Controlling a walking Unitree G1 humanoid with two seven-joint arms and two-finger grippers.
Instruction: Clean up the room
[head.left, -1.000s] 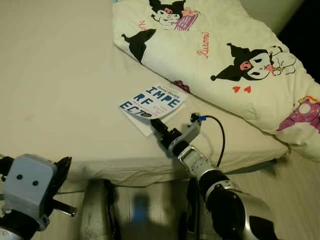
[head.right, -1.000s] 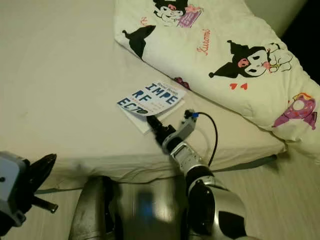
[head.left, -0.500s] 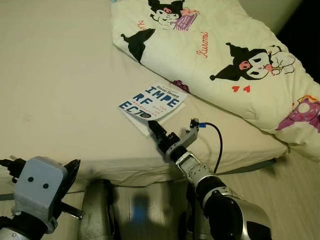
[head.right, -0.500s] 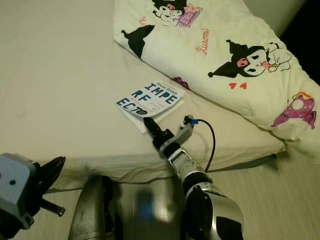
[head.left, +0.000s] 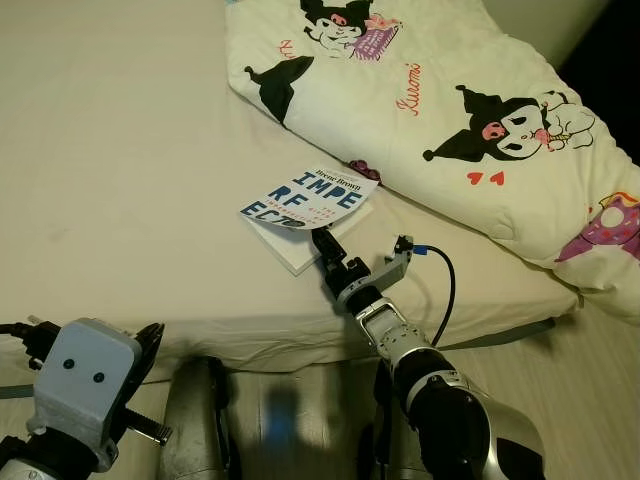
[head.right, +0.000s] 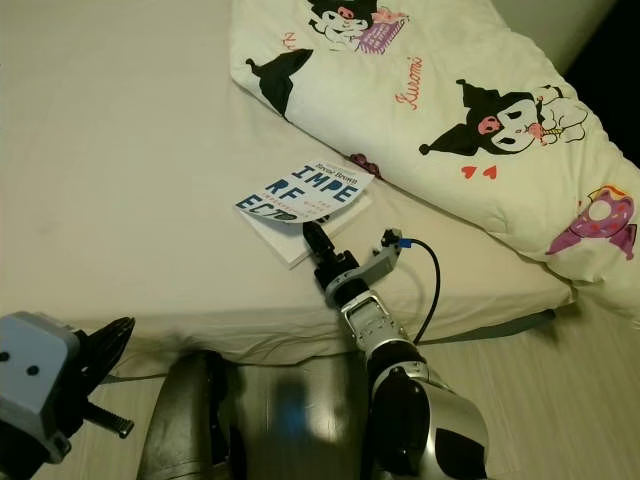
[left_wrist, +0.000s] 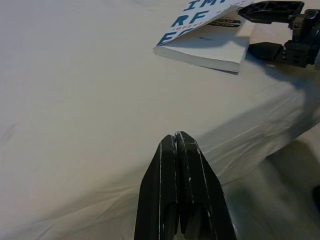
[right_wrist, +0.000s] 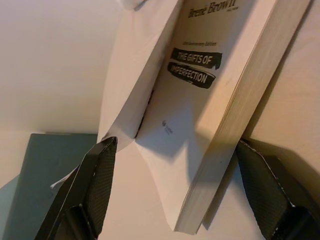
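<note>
I see a paperback book (head.left: 305, 215) lying on the cream bed (head.left: 120, 150) near its front edge, just beside the folded cartoon-print duvet (head.left: 450, 110); its front cover (head.left: 312, 196) — big blue letters on white — curls up off the pages, and the title page beneath reads "The Gifts of Imperfection" in the right wrist view. My right gripper (head.left: 326, 250) sits at the book's near corner with its fingers (right_wrist: 95, 180) spread wide; one lies under the lifted cover, the other outside the page edge, so the page block stands between them without being pinched. A black cable (head.left: 440, 290) loops from that wrist over the bed edge. My left gripper (left_wrist: 181, 195) hangs low off the front of the bed, well apart from the book; its fingers are pressed together, holding nothing. Wooden floor (head.left: 590, 400) shows at the lower right.
</note>
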